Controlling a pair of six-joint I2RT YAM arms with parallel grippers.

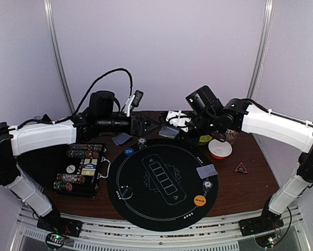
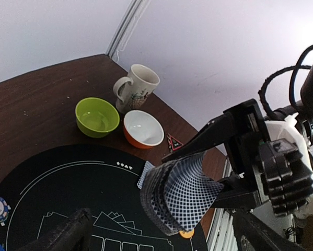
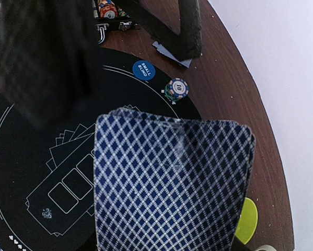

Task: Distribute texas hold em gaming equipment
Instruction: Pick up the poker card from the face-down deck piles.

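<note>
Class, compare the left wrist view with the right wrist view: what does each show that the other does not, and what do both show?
Only the left wrist view: the white-orange bowl and the small red triangle on the wood beyond the mat. Only the right wrist view: the chip case at the top edge and a face-down card lying on bare wood off the mat. Both: the black mat, the patterned card deck and the chip marked 10.
</note>
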